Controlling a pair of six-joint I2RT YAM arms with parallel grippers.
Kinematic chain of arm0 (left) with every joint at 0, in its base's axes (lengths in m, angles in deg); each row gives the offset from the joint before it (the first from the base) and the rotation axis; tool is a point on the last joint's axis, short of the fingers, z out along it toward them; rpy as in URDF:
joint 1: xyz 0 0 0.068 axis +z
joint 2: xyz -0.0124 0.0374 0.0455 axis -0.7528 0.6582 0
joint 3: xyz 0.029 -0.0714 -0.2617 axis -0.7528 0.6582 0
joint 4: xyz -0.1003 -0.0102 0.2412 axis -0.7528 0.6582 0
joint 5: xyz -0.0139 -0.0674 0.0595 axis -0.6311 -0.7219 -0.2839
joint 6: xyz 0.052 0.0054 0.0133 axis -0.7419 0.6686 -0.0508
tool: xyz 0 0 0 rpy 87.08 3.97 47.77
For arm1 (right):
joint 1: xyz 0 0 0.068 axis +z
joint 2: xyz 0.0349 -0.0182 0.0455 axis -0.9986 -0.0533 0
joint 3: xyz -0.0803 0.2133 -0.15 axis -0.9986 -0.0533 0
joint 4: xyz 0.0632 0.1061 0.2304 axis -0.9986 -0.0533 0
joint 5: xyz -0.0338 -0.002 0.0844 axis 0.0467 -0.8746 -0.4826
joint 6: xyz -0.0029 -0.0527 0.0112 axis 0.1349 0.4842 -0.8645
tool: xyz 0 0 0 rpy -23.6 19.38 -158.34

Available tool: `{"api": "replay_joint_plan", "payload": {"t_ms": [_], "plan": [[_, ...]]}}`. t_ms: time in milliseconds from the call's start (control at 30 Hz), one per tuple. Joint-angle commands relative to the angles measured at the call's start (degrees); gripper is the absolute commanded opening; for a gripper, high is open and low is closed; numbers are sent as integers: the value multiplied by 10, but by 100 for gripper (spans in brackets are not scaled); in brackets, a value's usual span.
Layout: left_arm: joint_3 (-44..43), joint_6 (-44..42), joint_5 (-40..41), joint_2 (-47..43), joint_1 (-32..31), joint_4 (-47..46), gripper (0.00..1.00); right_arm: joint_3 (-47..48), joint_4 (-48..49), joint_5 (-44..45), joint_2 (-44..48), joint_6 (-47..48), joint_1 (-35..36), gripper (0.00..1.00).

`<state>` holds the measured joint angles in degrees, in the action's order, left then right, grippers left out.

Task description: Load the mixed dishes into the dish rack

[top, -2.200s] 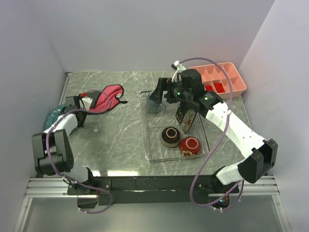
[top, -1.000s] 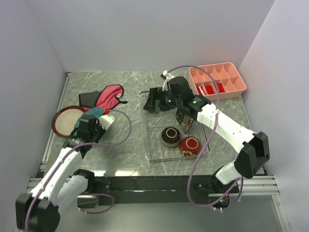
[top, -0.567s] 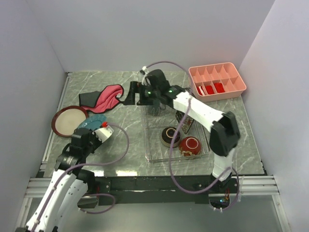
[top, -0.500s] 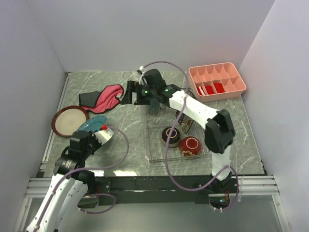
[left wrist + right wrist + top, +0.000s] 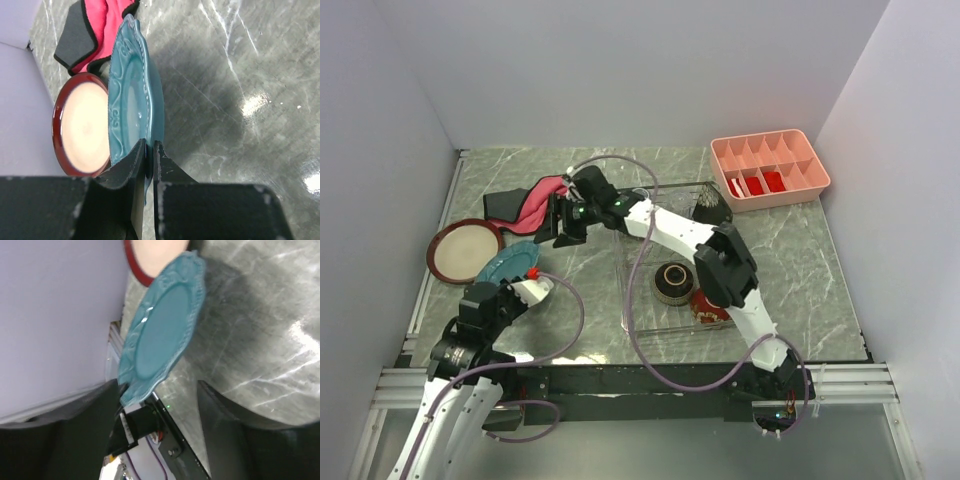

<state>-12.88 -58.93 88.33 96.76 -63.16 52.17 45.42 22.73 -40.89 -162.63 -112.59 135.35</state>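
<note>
**mossy_k:** So where's this run at? The rack (image 5: 638, 305) on the right half of the table already has a dark bowl (image 5: 672, 281) and a red bowl (image 5: 704, 310) sitting in it. The blue plate (image 5: 134, 95) is nowhere near it though.

**tinbolt:** Yeah, the blue plate's up off the table over on the left, tipped on edge. The left claw (image 5: 149, 150) is pinched tight on its near rim, one finger on each face. So that's a firm hold on the plate and nothing else. A dark-rimmed plate (image 5: 458, 250) lies flat on the table just behind it, next to the cloth (image 5: 535, 198), and nobody's touching it.

**mossy_k:** And the right arm's reaching clean across from the rack side?

**tinbolt:** Right. The right claw (image 5: 558, 222) hangs near the plate and points at it, jaws well apart with nothing in them. Its wrist view looks straight at the plate's face through the gap. It's near the plate but not touching.

**mossy_k:** Looks like a handoff then.

**tinbolt:** That'd be the guess. Left lifts and right takes over, since the rack's on its side. The next move probably calls for the right claw to line up edge-on with the free rim, away from the left fingers, then slide over it and close. Only then should left let go. The plate looks glazed and thin, so a shallow bite could let it swing or slip. After that it needs to go into the rack standing up, clear of the bowls.
</note>
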Motion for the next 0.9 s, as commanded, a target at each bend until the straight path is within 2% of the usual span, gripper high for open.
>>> {"api": "replay_joint_plan", "payload": {"t_ms": [0,133,400,600,700,867], "plan": [[-8,-2,-8,-7,0,-26,1,49,-14,4,-33,-75,5,67],[-15,2,-8,7,0,-31,1,60,-11,1,-63,-98,11,75],[-15,5,-33,34,0,-51,1,112,-4,7,-104,-136,13,79],[-17,8,-33,31,0,-79,1,139,-7,8,-121,-149,27,72],[-29,14,-17,38,0,-85,1,141,-34,31,-127,-165,34,64],[-41,16,-15,49,0,-73,1,142,-32,34,-138,-169,40,59]]}}
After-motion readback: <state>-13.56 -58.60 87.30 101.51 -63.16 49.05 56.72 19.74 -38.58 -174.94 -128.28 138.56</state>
